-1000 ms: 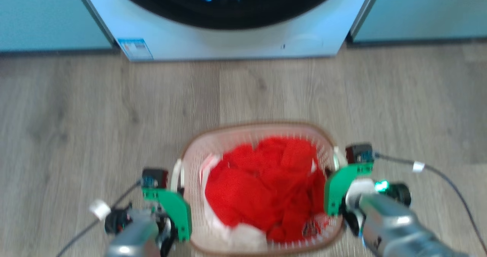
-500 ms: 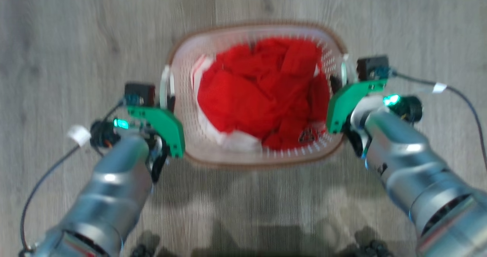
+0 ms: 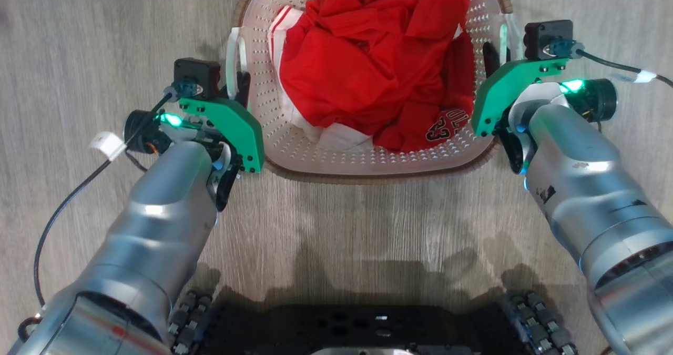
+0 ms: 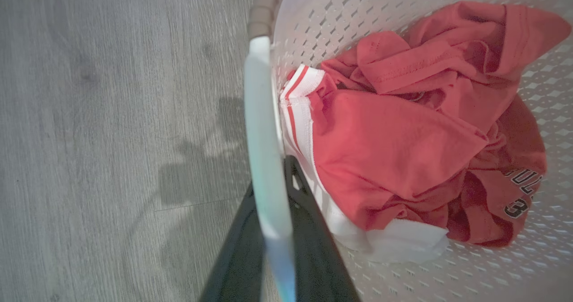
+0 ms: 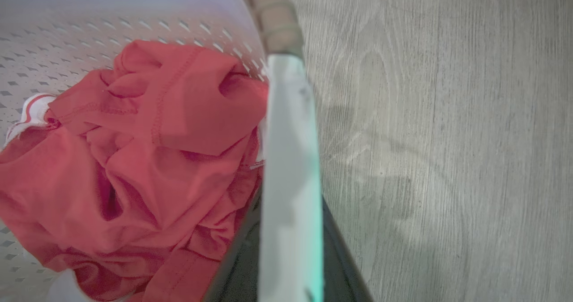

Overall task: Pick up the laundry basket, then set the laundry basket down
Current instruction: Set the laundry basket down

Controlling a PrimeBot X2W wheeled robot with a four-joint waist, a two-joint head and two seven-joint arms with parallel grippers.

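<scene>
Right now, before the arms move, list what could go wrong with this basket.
1. The left gripper and right gripper each pinch only a thin side handle of the laundry basket; a handle might slip out or flex.
2. If the arms move unevenly, the basket may tilt and the heaped red clothes could shift or spill.

- In the head view the light is bright, even and sharp; soft dark shadows of arms and body lie on the grey wood-grain floor point(image 3: 368, 223) near the bottom edge.
- Pale glare streaks the rounded silver metal forearms point(image 3: 163, 213).
- In the left wrist view, the white plastic handle of the laundry basket point(image 4: 264, 159), close to the lens, is blurred, and the crumpled red cloth point(image 4: 394, 145) looks washed-out.
- In the right wrist view the other white handle point(image 5: 291, 181) smears likewise.
</scene>
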